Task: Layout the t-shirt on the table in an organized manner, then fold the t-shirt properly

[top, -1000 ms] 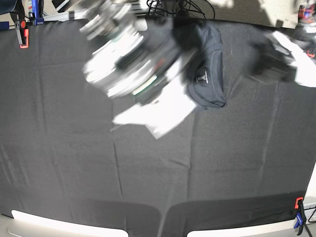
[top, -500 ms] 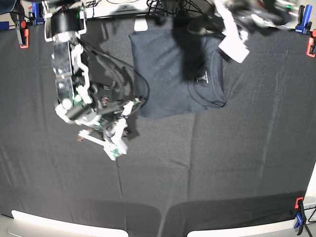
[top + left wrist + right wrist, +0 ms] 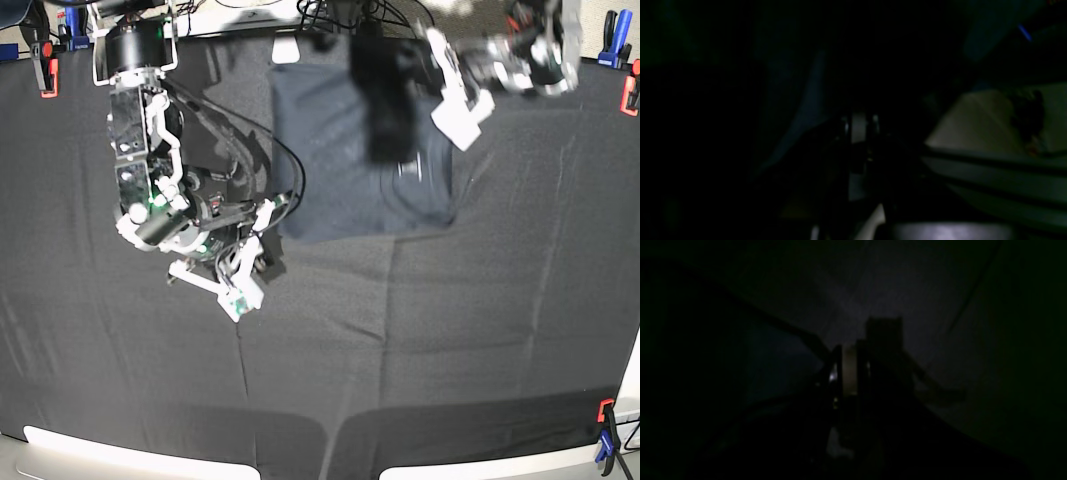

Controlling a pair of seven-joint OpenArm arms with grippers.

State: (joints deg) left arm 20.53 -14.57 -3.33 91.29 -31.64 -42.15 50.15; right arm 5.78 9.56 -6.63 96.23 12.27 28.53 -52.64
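Folded t-shirt lies at the worktop's 12 o'clock edge. Right end effector, jaws together, empty, at its 8 o'clock corner; left end effector, together, over the 3 o'clock edge. Bare cloth spans 6 o'clock.

The right arm is showing white shell panels over black joints, with a black cylindrical housing at its top, a black cable looping out beside it and a small green light glowing near the wrist. Its gripper is wearing white fingers. The left arm is appearing blurred, white and black, with a white flat finger piece. Both wrist views are showing dim, dark finger outlines and cloth
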